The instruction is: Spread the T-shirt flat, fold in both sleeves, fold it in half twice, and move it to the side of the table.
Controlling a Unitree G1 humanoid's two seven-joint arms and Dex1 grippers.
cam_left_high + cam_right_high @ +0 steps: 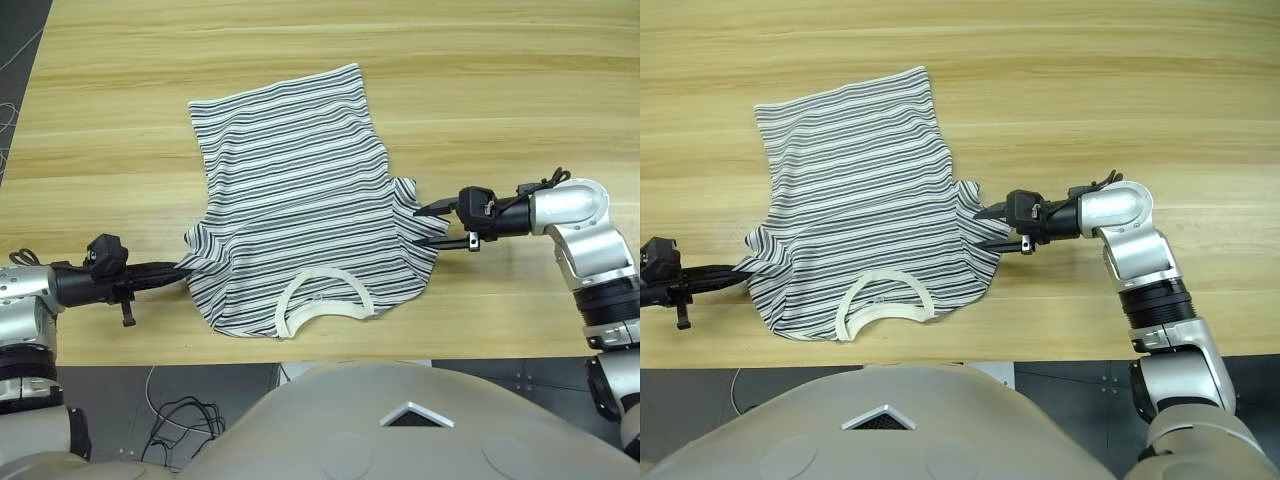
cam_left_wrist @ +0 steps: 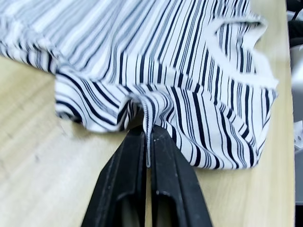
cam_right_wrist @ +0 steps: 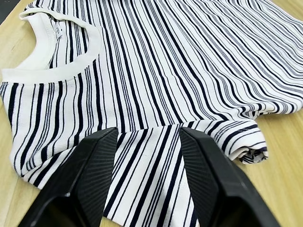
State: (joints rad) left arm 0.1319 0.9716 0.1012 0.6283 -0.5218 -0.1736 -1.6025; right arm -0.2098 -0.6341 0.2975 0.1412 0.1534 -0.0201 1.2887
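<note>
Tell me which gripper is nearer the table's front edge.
Left. The left gripper, shut on the T-shirt, sits close to the front edge of the table. The right gripper, open around the T-shirt's other side, lies farther back from that edge.

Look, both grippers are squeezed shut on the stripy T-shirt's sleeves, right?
Not quite. The left gripper is shut on the T-shirt, but the right gripper is open: the right wrist view shows its fingers spread apart with the sleeve between them.
</note>
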